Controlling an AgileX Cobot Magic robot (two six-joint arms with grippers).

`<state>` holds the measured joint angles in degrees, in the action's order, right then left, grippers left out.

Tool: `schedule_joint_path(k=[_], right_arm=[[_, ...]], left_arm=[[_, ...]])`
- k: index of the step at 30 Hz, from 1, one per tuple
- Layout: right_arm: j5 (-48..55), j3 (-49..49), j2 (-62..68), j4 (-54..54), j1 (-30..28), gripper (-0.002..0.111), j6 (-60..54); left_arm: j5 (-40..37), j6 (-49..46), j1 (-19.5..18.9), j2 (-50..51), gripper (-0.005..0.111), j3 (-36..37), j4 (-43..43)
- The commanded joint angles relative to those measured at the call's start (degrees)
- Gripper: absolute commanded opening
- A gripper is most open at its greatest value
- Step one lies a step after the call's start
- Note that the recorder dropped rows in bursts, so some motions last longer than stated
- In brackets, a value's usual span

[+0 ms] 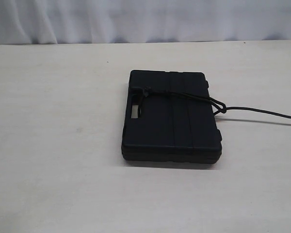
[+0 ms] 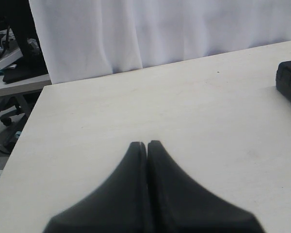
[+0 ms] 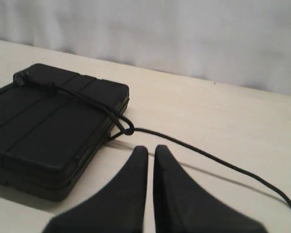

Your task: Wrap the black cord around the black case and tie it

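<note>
Stretching across the whole exterior view, the pale table point(image 1: 48, 170) carries everything, with a white curtain point(image 1: 136, 19) along the top of the frame. Just right of centre lies the black case point(image 1: 172, 116), flat, ribs up. The black cord point(image 1: 262, 112) crosses its upper lid, loops at the right edge and trails off to the frame's right side. Neither arm shows in this view! The wrist views supply them: the left gripper point(image 2: 147, 143), fingers pressed together on nothing, sees only a corner of the case. The right gripper point(image 3: 151, 148), closed and empty too, looks onto the cord's loop at the case's edge, not touching it.
</note>
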<state>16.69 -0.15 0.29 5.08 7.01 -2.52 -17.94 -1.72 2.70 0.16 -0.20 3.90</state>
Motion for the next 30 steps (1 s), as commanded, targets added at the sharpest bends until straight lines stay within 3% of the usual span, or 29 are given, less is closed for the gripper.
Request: schedule_joint_path(k=[1,30], right_arm=[[2.5,0.2,-0.3,-0.2,-0.2,0.004,0.4],[2.9,0.2,-0.3,-0.2,-0.2,0.004,2.1]], left_arm=[[0.2,0.3,-0.1,-0.2,0.0,0.2,-0.5],[0.2,0.3,-0.1,-0.2,0.0,0.2,-0.5]])
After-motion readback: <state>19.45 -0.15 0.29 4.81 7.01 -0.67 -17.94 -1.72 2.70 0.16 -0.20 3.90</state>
